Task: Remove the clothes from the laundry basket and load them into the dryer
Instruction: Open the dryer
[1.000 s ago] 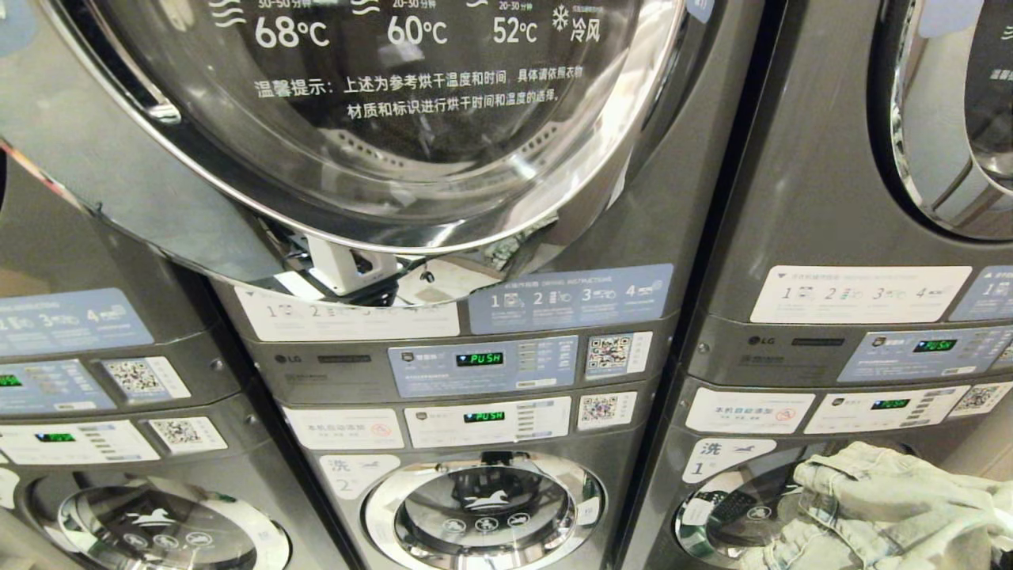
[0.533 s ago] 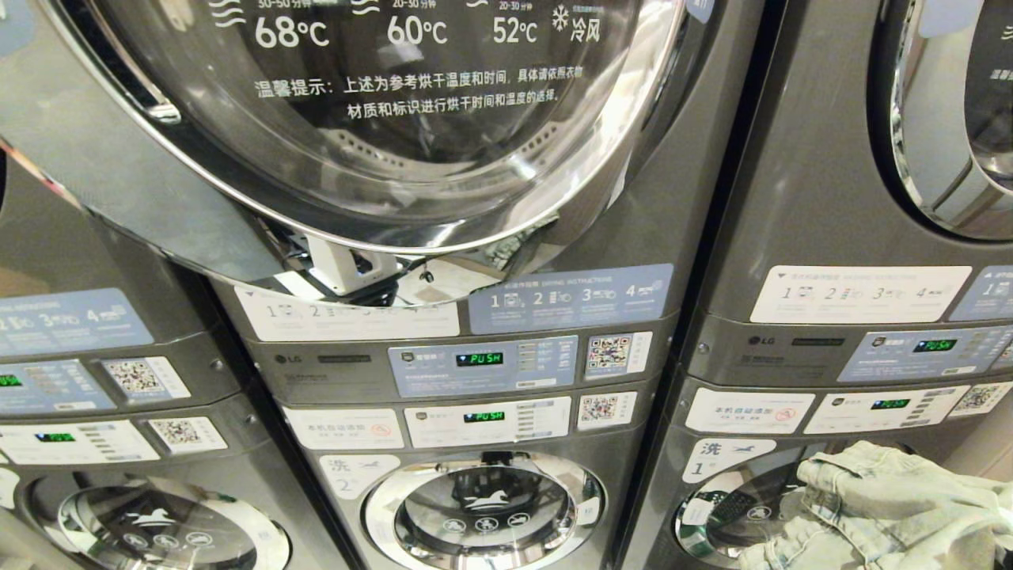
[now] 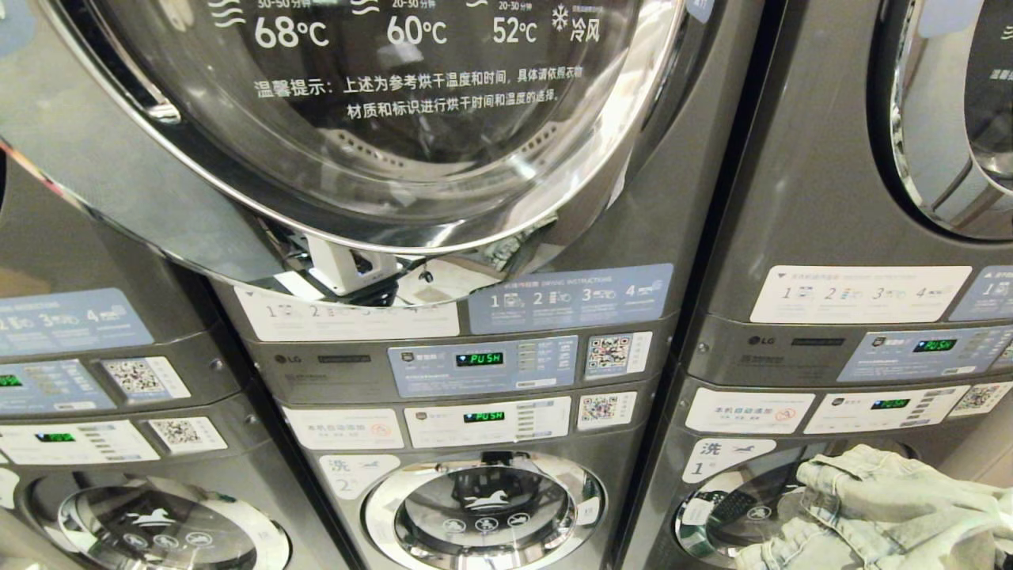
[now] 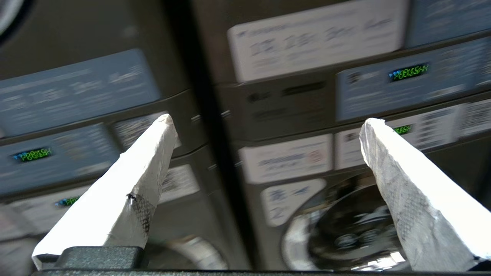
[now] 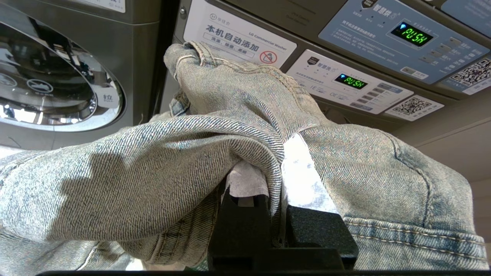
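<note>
The right gripper [image 5: 274,180] is clenched on pale denim jeans [image 3: 878,514], lifted low beside the right washer, seemingly for carrying up to the dryer door [image 3: 380,134], which looks open, while the left gripper [image 4: 268,126] is spread wide and empty, facing the control panels [image 4: 406,76].

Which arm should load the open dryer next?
Right. Its tool is already shut on the pale, faded denim garment. The left tool is open and empty, facing the control panels.
</note>
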### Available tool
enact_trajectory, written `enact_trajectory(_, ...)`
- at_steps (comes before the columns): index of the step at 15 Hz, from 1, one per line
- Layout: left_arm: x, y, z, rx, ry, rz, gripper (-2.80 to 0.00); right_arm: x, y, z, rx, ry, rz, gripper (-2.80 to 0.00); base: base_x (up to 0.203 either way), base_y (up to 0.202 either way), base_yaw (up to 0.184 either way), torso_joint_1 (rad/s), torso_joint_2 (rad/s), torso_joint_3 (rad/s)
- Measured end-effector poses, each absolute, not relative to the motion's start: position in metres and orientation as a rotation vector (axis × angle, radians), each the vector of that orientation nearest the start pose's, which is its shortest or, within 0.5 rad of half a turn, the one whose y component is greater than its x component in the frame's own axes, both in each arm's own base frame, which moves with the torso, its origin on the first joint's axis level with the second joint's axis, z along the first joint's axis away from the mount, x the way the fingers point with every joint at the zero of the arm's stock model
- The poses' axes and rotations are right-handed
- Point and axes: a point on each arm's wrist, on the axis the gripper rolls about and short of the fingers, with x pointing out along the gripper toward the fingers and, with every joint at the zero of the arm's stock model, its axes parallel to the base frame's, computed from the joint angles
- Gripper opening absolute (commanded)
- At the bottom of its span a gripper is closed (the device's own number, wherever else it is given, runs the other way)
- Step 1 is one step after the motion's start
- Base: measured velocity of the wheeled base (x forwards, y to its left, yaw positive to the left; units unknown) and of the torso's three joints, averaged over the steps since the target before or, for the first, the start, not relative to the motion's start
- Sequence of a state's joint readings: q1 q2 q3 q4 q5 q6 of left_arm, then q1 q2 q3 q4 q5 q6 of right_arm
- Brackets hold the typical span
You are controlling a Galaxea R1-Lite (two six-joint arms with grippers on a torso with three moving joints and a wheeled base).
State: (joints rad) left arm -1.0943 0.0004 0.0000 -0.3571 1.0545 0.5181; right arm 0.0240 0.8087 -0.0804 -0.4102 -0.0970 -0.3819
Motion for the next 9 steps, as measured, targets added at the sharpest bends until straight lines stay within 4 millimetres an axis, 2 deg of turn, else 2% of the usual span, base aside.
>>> enact_trajectory(4, -0.003, 0.035, 0.106, 0.128, -0.282, -0.37, 0.0, 0.07, 0.0, 0.123, -0.398, 0.334, -0.008, -2.8, 0.0, 0.0, 0.0, 0.0, 0.0, 0.0)
enact_trajectory(9, -0.007, 0.024, 0.091, 0.111, -0.216, -0.865, 0.0, 0.069, 0.0, 0.122, -0.398, 0.336, -0.008, -2.8, 0.0, 0.0, 0.0, 0.0, 0.0, 0.0)
